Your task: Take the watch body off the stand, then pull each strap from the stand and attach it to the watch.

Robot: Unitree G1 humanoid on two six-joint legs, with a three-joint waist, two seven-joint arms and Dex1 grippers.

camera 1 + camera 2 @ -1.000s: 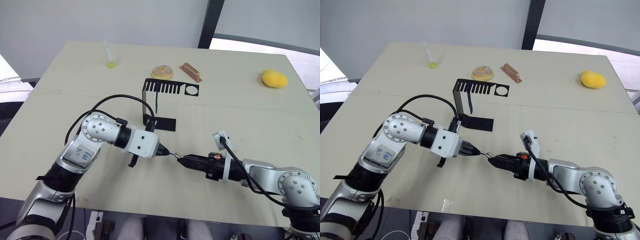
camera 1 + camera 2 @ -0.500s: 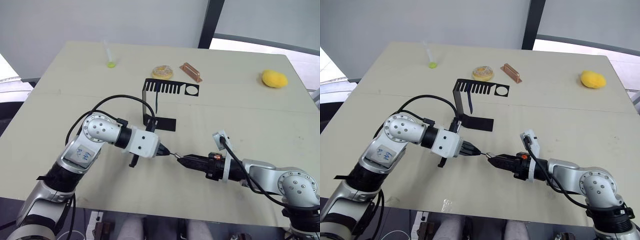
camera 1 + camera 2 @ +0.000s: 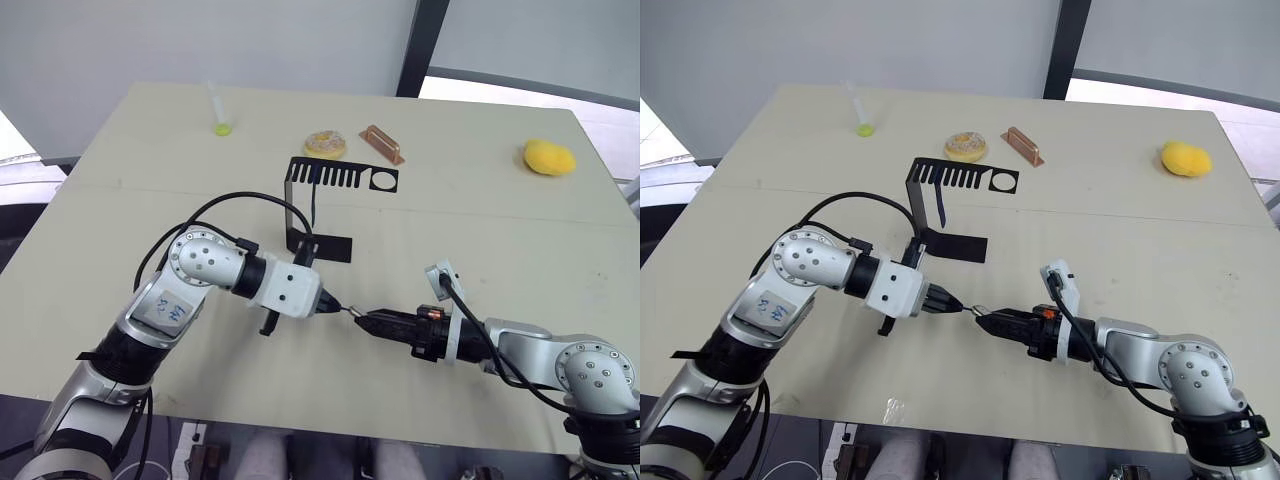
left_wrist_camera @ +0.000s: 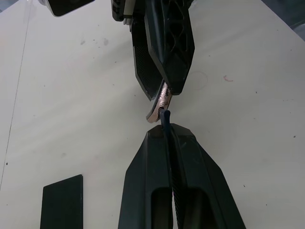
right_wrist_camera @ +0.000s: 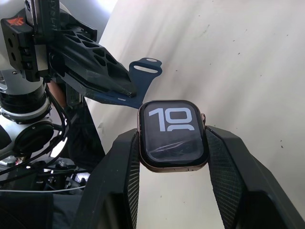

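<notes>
Above beige table (image 3: 500,230), right jaws pinch watch body (image 5: 172,135); left jaws pinch strap (image 5: 136,83) end-on toward it.

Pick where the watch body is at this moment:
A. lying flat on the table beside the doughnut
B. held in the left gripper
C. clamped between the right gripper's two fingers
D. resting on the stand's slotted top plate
C: in the right wrist view the watch body sits between the right gripper fingers.
</notes>
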